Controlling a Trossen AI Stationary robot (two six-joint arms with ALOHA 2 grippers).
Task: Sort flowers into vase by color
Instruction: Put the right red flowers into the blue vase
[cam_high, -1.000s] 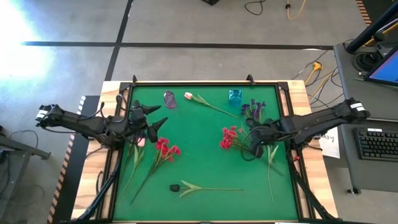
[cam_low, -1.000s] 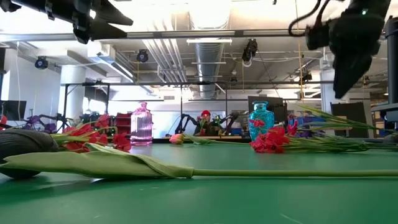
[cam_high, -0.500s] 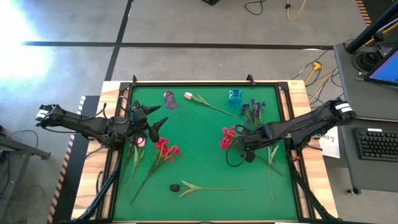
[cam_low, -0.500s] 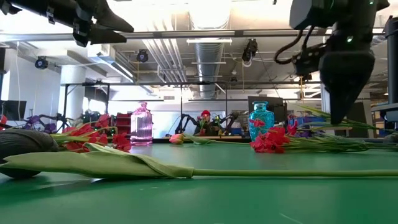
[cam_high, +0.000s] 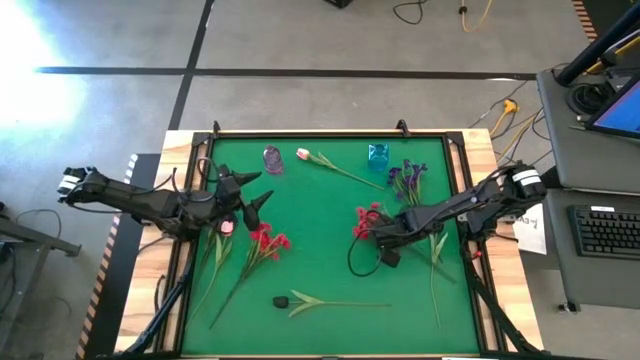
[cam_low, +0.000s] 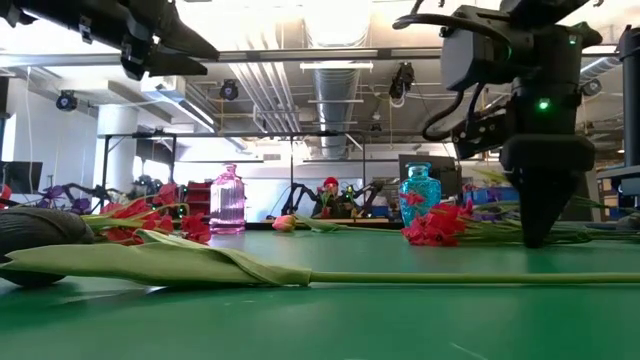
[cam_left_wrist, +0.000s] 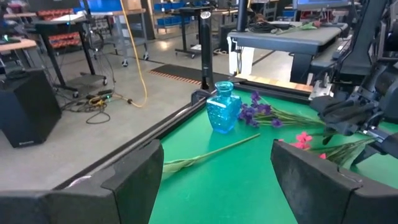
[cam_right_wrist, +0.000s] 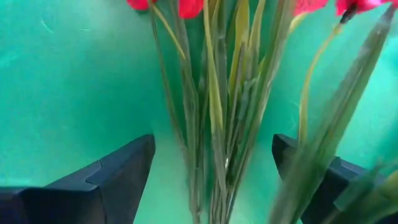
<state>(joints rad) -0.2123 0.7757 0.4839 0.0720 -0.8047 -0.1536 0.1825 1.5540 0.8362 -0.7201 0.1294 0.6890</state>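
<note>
Green felt bench (cam_high: 320, 270) in an open lab w/ exposed ceiling ducts; flowers lie scattered on it. Change over the last sec: my right gripper (cam_high: 378, 240) has shifted slightly sideways and dropped low, now down over the stems of the red clustered spray w/ thin green stems (cam_high: 368, 220) mid-right. In right wrist view those stems (cam_right_wrist: 211, 124) run straight between my two dark fingers (cam_right_wrist: 106, 174), jaws wide, nothing held yet. So I judge the pick of the red spray is lined up; closing is what's left.

Right arm reaches in from the right edge, wrist pitched down, fingertips near the felt in low view. Left gripper (cam_high: 255, 205) hovers high over a 2nd red spray (cam_high: 265, 240) on the left, jaws wide, empty, barely moved.

Pink glass vase (cam_high: 272, 158) & blue glass vase (cam_high: 378, 154) stand at the far edge, empty as far as I can tell.
</note>
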